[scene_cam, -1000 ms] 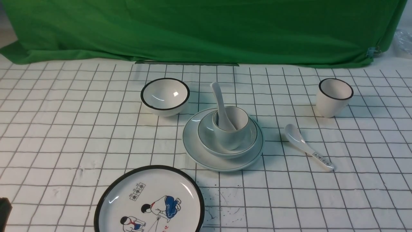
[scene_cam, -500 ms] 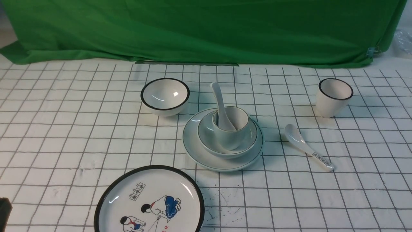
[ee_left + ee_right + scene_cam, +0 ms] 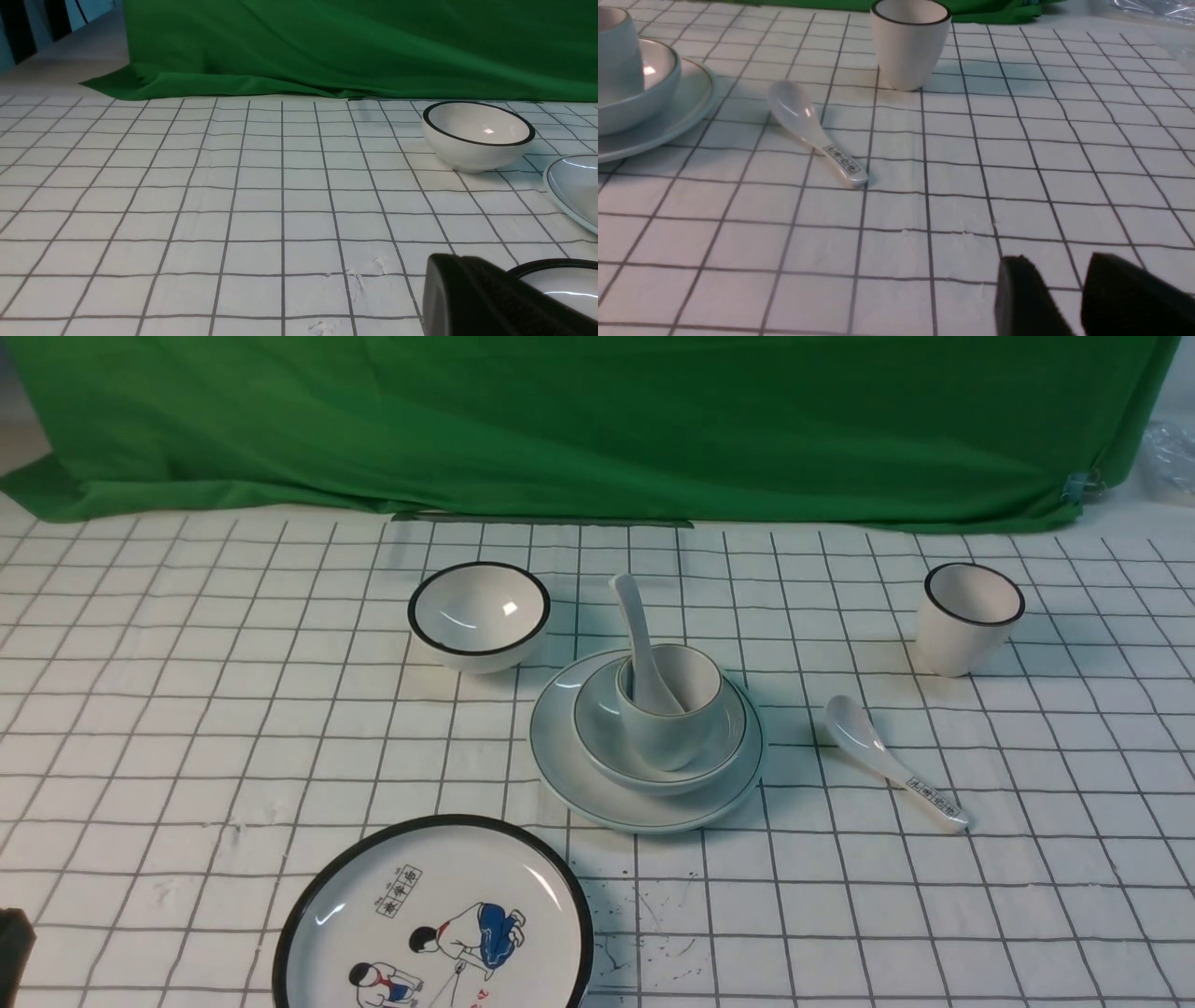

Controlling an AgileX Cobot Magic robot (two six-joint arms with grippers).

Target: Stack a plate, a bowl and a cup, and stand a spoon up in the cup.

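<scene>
Mid-table in the front view: plate [image 3: 597,798] carries bowl [image 3: 602,747], cup [image 3: 665,733] sits in bowl, spoon [image 3: 642,644] stands in cup, handle tilted up toward the far left. Only the left gripper's tip shows there, at the bottom left corner. Left wrist view shows left gripper [image 3: 472,298] as one dark mass, closed, holding nothing. Right wrist view shows right gripper [image 3: 1064,291] with jaws slightly apart, empty, near printed spoon [image 3: 810,128] and black-rimmed cup [image 3: 909,44].

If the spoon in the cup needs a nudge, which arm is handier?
Right, probably: the right tool is open and empty, and its camera shows the cup, bowl and plate. The left tool is shut, and its camera doesn't show that cup.
</scene>
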